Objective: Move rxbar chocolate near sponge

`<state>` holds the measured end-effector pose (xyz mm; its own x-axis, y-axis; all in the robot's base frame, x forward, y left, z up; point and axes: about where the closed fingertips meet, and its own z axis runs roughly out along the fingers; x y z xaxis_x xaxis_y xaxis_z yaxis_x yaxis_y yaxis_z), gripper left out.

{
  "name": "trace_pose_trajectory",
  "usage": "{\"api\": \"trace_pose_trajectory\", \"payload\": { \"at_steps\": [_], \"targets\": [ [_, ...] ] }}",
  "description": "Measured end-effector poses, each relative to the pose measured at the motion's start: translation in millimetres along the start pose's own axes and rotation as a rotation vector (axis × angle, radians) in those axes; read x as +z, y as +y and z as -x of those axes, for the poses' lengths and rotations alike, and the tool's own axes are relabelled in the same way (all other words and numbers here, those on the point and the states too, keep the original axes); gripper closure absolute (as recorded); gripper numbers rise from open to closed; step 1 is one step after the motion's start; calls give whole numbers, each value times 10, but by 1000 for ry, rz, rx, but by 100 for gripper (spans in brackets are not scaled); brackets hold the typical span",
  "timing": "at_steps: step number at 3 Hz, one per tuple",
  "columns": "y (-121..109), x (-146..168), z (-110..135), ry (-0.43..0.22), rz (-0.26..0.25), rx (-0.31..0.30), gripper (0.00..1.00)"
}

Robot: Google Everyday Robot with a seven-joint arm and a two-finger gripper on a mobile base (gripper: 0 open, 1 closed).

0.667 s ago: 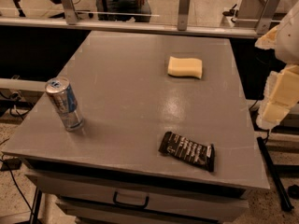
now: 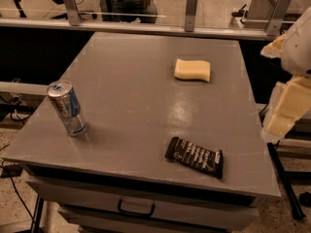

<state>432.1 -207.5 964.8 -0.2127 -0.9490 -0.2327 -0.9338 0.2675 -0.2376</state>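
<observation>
Grey flat-topped table with front drawer (image 2: 141, 81): work surface.
Cream-coloured robot gripper (image 2: 285, 109): off table edge at 3 o'clock, nothing visible in it; how wide it stands, cannot tell.
Silver-blue upright drink can (image 2: 67, 108): 9 o'clock.
Glossy black flat rxbar chocolate (image 2: 195, 157): lying at 5 o'clock near front edge, well apart from sponge.
Pale yellow soft foam sponge (image 2: 193, 70): 1 o'clock.
Bar likely light, thin, slightly bendy, wrapper slippery; pinch across short width, mid-length.

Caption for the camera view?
The gripper hangs right of the table; rxbar chocolate near its front edge, sponge farther back.
</observation>
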Motion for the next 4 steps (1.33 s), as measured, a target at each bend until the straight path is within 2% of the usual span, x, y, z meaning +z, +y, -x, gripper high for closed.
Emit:
{"api": "trace_pose_trajectory", "payload": {
  "at_steps": [1, 2, 4],
  "targets": [
    [395, 361, 212, -78, 40, -3, 0],
    [688, 665, 364, -110, 103, 1, 0],
    [953, 1055, 433, -121, 180, 12, 0]
  ]
}}
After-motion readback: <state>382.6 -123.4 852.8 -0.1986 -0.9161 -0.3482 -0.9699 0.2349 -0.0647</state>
